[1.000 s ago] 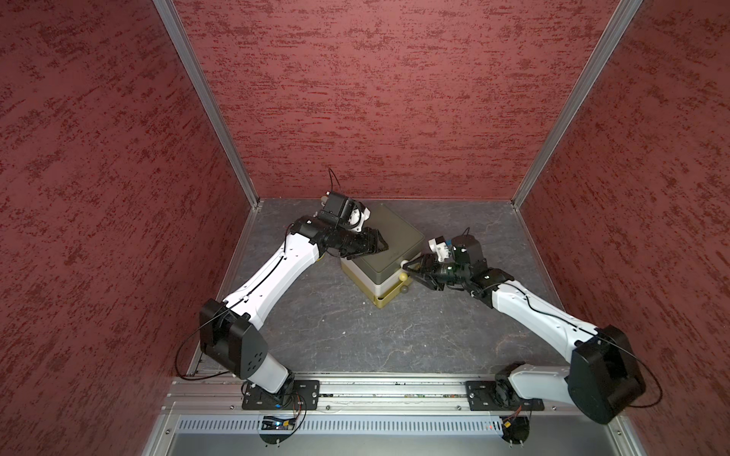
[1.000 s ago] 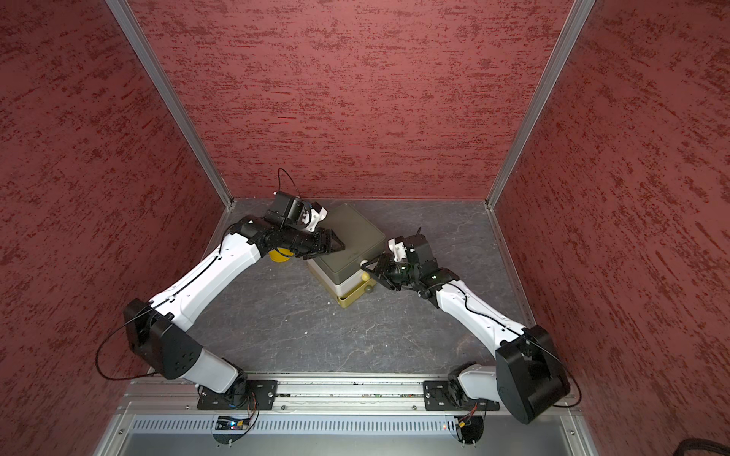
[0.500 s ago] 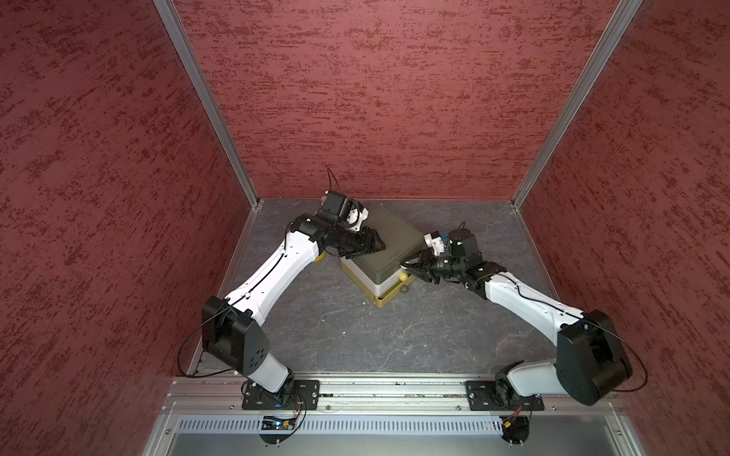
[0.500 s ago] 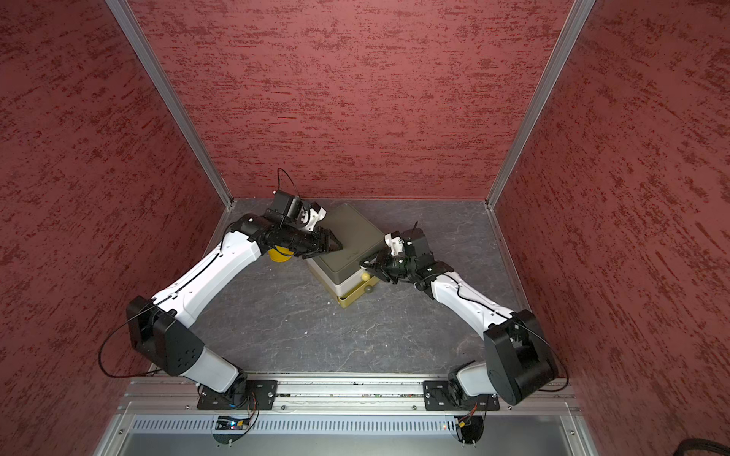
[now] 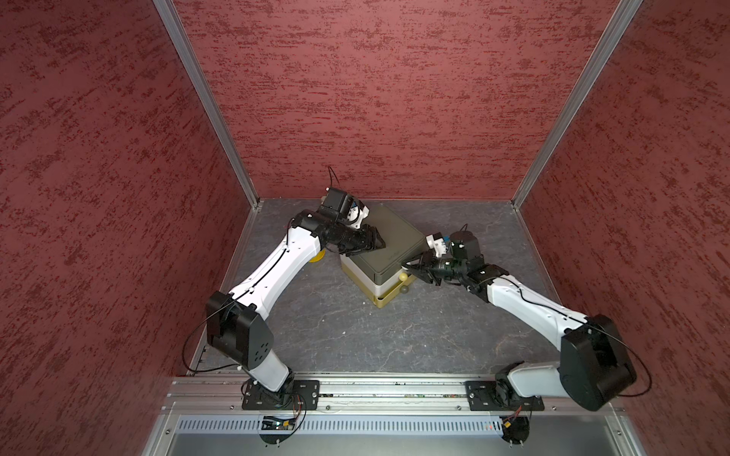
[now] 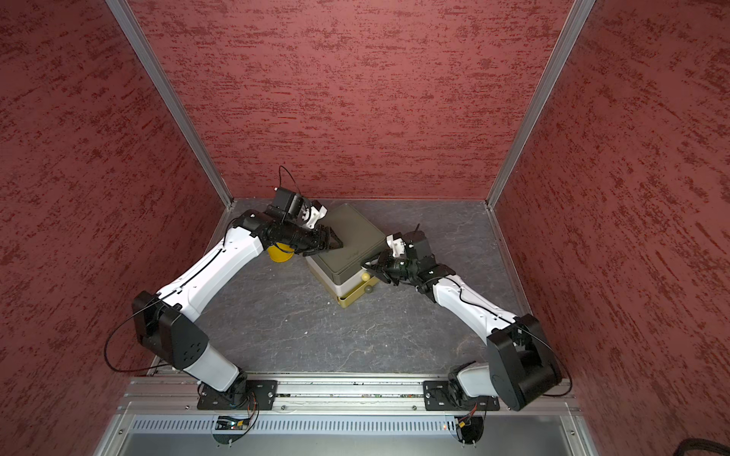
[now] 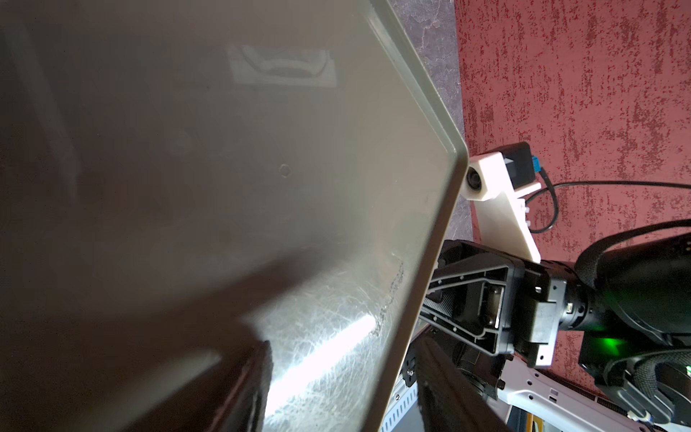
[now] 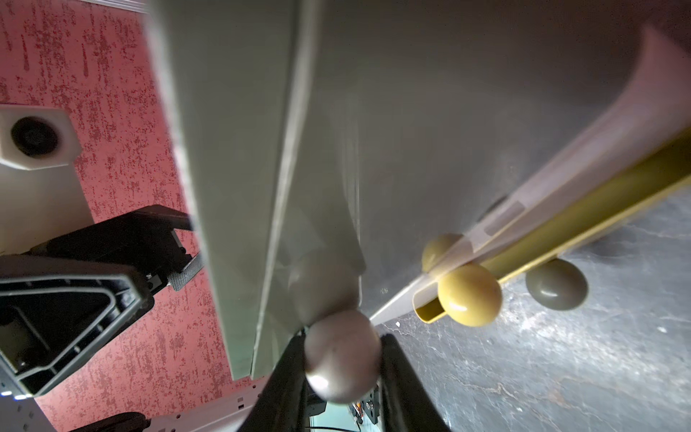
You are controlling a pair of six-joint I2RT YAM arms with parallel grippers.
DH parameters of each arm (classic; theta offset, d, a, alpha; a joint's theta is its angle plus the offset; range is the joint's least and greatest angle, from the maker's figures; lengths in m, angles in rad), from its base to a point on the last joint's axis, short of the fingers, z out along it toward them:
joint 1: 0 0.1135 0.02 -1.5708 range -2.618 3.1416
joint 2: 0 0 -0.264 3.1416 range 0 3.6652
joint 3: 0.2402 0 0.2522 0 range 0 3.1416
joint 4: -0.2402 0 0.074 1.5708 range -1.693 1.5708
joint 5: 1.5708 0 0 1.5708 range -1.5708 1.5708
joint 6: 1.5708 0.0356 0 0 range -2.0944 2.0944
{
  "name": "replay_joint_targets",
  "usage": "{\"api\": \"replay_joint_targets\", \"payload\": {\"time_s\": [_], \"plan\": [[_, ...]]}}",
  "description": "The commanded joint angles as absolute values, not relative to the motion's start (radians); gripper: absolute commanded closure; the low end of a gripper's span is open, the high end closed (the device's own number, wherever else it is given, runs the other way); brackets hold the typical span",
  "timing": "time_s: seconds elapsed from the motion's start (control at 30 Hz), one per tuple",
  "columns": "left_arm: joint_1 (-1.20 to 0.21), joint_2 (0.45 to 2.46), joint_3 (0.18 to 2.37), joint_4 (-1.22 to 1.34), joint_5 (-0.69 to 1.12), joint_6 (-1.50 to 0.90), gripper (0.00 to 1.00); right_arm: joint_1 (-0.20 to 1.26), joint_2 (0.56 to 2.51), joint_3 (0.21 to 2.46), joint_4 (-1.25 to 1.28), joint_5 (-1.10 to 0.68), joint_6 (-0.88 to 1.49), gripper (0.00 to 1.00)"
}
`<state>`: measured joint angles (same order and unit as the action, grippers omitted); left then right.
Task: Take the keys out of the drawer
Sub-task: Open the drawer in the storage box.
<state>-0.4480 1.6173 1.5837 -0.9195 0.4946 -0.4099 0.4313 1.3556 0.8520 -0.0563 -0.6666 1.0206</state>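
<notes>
The right tool point(image 8: 342, 377) stood nearest the drawer fronts, its jaws closed about the grey knob point(image 8: 342, 355) of the top drawer point(image 5: 389, 266). Beyond, the left tool point(image 5: 375, 243), open and empty, pressed on the cabinet top point(image 6: 355, 233). The keys were hidden, presumably inside; the drawer's pull axis ran toward the right arm.

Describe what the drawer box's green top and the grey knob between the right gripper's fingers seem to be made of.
Green top: probably moulded plastic, semi-gloss; it shows a raised rim, fine scratches and a bright glare streak.
Grey knob: smooth and glossy, likely plastic or painted wood; small highlights show, but no grain is visible.
</notes>
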Motion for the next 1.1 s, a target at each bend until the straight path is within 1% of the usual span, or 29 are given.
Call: {"api": "replay_joint_targets", "payload": {"time_s": [0.0, 0.17, 0.63, 0.87, 1.07], "plan": [[-0.441, 1.638, 1.598, -0.959, 0.474, -0.392, 0.35, 0.428, 1.284, 0.831, -0.075, -0.631, 1.011, 0.78], [-0.441, 1.641, 1.585, -0.959, 0.472, -0.392, 0.35, 0.425, 1.211, 0.793, -0.155, -0.617, 0.989, 0.8], [-0.442, 1.646, 1.578, -0.945, 0.476, -0.405, 0.35, 0.375, 0.98, 0.72, -0.427, -0.621, 0.894, 0.8], [-0.443, 1.639, 1.561, -0.922, 0.491, -0.418, 0.35, 0.36, 0.909, 0.708, -0.532, -0.623, 0.848, 0.81], [-0.446, 1.636, 1.552, -0.915, 0.491, -0.424, 0.35, 0.35, 0.878, 0.696, -0.556, -0.634, 0.84, 0.82]]}}
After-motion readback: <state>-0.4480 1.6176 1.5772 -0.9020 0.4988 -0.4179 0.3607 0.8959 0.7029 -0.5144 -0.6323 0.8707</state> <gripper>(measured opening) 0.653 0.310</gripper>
